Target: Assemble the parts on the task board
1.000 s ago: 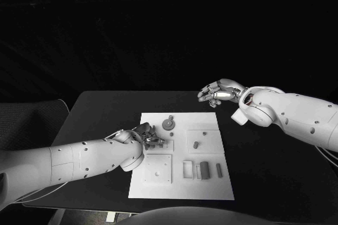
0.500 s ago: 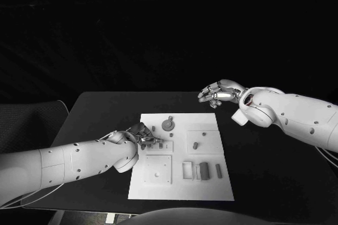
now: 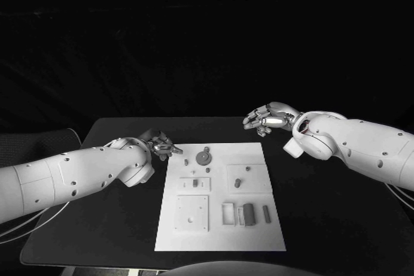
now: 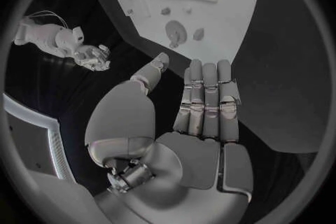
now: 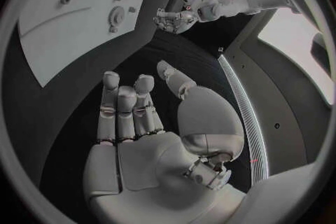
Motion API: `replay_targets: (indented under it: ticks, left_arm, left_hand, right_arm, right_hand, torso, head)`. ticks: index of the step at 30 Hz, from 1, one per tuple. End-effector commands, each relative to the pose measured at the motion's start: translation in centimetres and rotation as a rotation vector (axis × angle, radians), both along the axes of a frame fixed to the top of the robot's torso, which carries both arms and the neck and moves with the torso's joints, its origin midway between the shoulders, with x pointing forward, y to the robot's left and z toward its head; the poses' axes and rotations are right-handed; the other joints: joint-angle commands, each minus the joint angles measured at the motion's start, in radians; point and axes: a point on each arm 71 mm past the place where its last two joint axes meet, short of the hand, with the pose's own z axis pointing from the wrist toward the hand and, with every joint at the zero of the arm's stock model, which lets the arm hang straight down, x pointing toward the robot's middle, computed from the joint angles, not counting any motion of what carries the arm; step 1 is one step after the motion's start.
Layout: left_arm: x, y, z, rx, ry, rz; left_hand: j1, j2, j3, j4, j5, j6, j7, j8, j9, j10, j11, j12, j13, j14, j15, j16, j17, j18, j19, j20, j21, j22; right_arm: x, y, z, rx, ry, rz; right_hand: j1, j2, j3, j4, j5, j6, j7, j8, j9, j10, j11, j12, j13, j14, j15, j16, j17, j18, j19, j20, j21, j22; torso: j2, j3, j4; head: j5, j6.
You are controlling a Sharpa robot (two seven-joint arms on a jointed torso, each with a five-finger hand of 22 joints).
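The white task board [image 3: 220,237] lies in the middle of the black table. On it sit small grey parts: a round disc [image 3: 204,156] near the far edge, a short peg [image 3: 237,182] in a square plate, and cylinders lying flat toward the near right. My left hand [image 3: 160,145] hovers just off the board's far left corner, fingers apart and empty; the left wrist view shows its bare palm [image 4: 199,123] above the board [image 4: 231,17]. My right hand [image 3: 269,117] hangs beyond the far right corner, open and empty [image 5: 133,123].
The black table [image 3: 103,228] has bare strips left and right of the board. A square plate [image 3: 192,213] with small holes sits on the board's near left. Each wrist view shows the other hand [image 4: 91,56] [image 5: 175,19] across the table.
My left hand has lifted off the board's left middle and drawn back to the far left corner, holding nothing. The right hand has stayed roughly in place.
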Motion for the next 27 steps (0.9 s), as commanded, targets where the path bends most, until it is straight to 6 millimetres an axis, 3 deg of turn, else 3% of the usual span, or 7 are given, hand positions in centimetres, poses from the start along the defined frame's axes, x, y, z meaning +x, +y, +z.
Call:
replay_targets:
  ticks: [1, 7, 10, 14, 20, 27]
  left_arm:
    - [0.6, 0.0, 0.2, -0.029, 0.004, -0.022]
    - [1.8, -0.3, -0.5, 0.059, 0.155, -0.059]
    - [2.0, -0.6, -1.0, 0.129, 0.221, -0.08]
    - [2.6, -0.9, -1.3, 0.213, 0.251, -0.093]
    - [3.5, -1.8, -1.5, 0.274, 0.279, -0.111]
    - [4.3, -2.5, -1.5, 0.291, 0.253, -0.114]
  left_hand:
    - [0.006, 0.0, 0.013, 0.001, 0.001, -0.002, -0.001, -0.003, -0.009, 0.0, 0.004, -0.012, -0.013, 0.001, 0.011, -0.01, -0.013, 0.002, 0.003, 0.012, -0.009, -0.007]
    - [-0.144, -0.014, -0.002, 0.135, -0.009, 0.039, -0.016, -0.003, -0.03, 0.037, -0.008, -0.023, -0.036, 0.025, 0.005, -0.004, -0.03, 0.011, 0.025, 0.008, -0.015, -0.014]
    - [-0.225, -0.005, -0.048, 0.185, -0.011, 0.05, -0.022, -0.006, -0.036, 0.049, -0.014, -0.024, -0.04, 0.03, -0.001, 0.004, -0.031, 0.016, 0.029, 0.003, -0.017, -0.013]
    - [-0.271, -0.013, -0.085, 0.212, -0.016, 0.044, -0.021, -0.014, -0.042, 0.052, -0.016, -0.028, -0.045, 0.028, -0.004, 0.007, -0.033, 0.019, 0.029, 0.0, -0.022, -0.014]
    - [-0.282, -0.025, -0.081, 0.265, -0.015, 0.047, -0.024, -0.016, -0.043, 0.063, -0.021, -0.022, -0.042, 0.032, -0.01, 0.021, -0.03, 0.023, 0.038, -0.004, -0.02, -0.009]
    - [-0.261, 0.003, -0.104, 0.282, -0.015, 0.049, -0.024, -0.016, -0.043, 0.064, -0.022, -0.014, -0.037, 0.029, -0.012, 0.034, -0.026, 0.022, 0.038, -0.006, -0.017, 0.002]
  right_arm:
    - [0.0, 0.0, 0.0, 0.009, -0.002, 0.003]
    - [0.0, 0.1, 0.0, 0.008, 0.0, 0.003]
    - [0.0, 0.2, 0.0, 0.009, 0.001, 0.006]
    - [0.0, 0.2, 0.0, 0.007, 0.001, 0.006]
    - [0.0, 0.4, -0.1, 0.007, 0.003, 0.009]
    - [0.0, 0.6, -0.1, 0.008, 0.004, 0.013]
  right_hand:
    - [-0.01, -0.002, -0.004, 0.002, -0.001, 0.043, 0.039, -0.005, -0.002, -0.165, 0.036, -0.005, -0.002, -0.006, 0.001, -0.007, -0.001, 0.014, 0.005, 0.003, -0.006, 0.008]
    - [-0.009, -0.002, -0.003, 0.001, -0.001, 0.043, 0.039, -0.006, -0.002, -0.165, 0.036, -0.005, -0.002, -0.006, 0.001, -0.006, -0.001, 0.014, 0.005, 0.003, -0.006, 0.008]
    - [-0.009, -0.002, -0.003, 0.001, -0.001, 0.043, 0.039, -0.006, -0.002, -0.166, 0.036, -0.005, -0.002, -0.006, 0.001, -0.006, -0.001, 0.014, 0.005, 0.003, -0.006, 0.008]
    - [-0.009, -0.001, -0.003, 0.001, -0.001, 0.043, 0.039, -0.006, -0.002, -0.166, 0.036, -0.005, -0.002, -0.006, 0.001, -0.006, -0.001, 0.014, 0.006, 0.002, -0.006, 0.008]
    - [-0.008, -0.001, -0.002, 0.0, -0.001, 0.043, 0.039, -0.006, -0.002, -0.166, 0.036, -0.004, -0.002, -0.006, 0.001, -0.006, -0.001, 0.014, 0.006, 0.002, -0.006, 0.008]
    - [-0.007, -0.001, -0.001, 0.0, 0.0, 0.043, 0.039, -0.006, -0.002, -0.166, 0.036, -0.004, -0.002, -0.006, 0.001, -0.006, -0.001, 0.014, 0.006, 0.002, -0.006, 0.008]
  torso:
    - [0.0, -0.0014, 0.0009]
    - [0.002, -0.0032, 0.0015]
    - [0.001, -0.0015, 0.0006]
    - [0.005, -0.0034, -0.0006]
    - [0.009, -0.0048, -0.0016]
    - [0.012, -0.0049, -0.0032]
  head:
    - [-0.003, 0.002]
    - [-0.003, 0.001]
    - [-0.002, -0.001]
    - [-0.002, -0.001]
    - [-0.001, 0.002]
    - [-0.002, 0.002]
